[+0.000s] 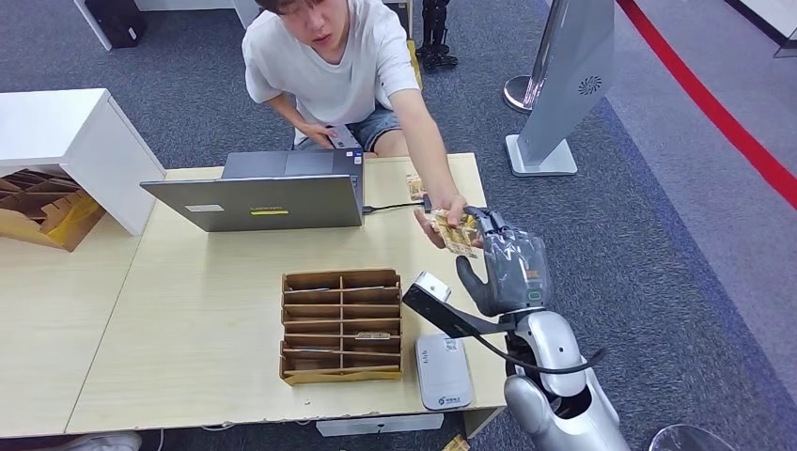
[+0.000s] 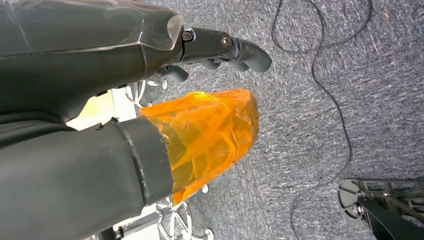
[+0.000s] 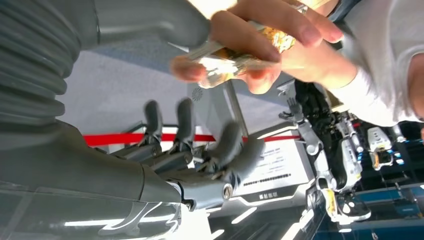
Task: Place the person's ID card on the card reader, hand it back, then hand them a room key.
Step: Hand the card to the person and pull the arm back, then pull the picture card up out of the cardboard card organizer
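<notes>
Seen from above, a pale wooden desk [image 1: 207, 310] fills the left and centre of the frame. A person in a white shirt crouches at its far side, upper centre, reaching an arm toward the right. In the person's hand [image 1: 442, 225], right of centre, is the ID card [image 1: 458, 235] — a thin, gold-patterned piece, pinched at its near end. The right robot hand [image 1: 507, 268] rises just beside it, fingers apart and palm turned toward the card; whether it already touches the card cannot be told. In the right wrist view the fingers [image 3: 185, 120] stand spread beside the card, holding nothing. The left robot hand [image 2: 220, 52] hangs over grey carpet, its fingers open and holding nothing.

The card looks light, stiff and slick, so it would likely slip unless pinched flat across its free edge. The white card reader [image 1: 443, 371] lies at the desk's lower edge, beside a cardboard slotted tray [image 1: 341, 324].
</notes>
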